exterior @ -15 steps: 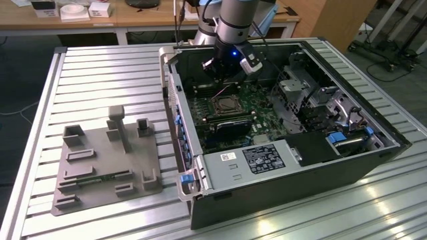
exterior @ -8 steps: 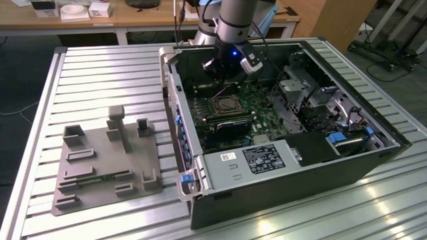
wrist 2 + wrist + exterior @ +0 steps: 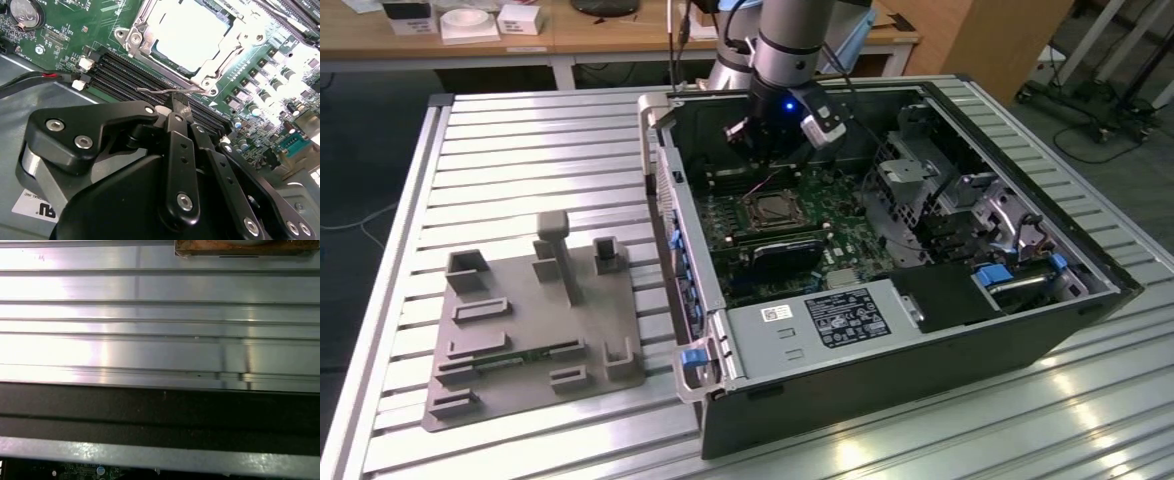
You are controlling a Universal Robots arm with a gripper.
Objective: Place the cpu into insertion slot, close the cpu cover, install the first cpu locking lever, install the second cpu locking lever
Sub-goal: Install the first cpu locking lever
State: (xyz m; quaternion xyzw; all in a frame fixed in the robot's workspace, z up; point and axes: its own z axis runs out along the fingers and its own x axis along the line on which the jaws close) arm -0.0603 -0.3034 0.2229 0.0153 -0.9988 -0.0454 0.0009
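In the second wrist view the cpu (image 3: 187, 30) lies in the insertion slot (image 3: 131, 36), its silvery top facing up. The cpu cover (image 3: 235, 47) lies flat over it as a silver frame. A thin wire locking lever (image 3: 152, 91) juts out along the socket's edge beside the black memory slots. My gripper (image 3: 179, 106) is shut, its tips right at this lever, touching or almost touching it. In the exterior view the gripper (image 3: 769, 152) hangs inside the open computer case, just behind the insertion slot (image 3: 774, 208).
Black memory slots (image 3: 125, 75), a coin battery (image 3: 24, 12) and red-black cables (image 3: 35, 79) lie close to the gripper. The case walls (image 3: 664, 200), drive cages (image 3: 934, 190) and power supply (image 3: 834, 318) surround the board. A grey fixture plate (image 3: 520, 320) sits on the slatted table (image 3: 150, 320).
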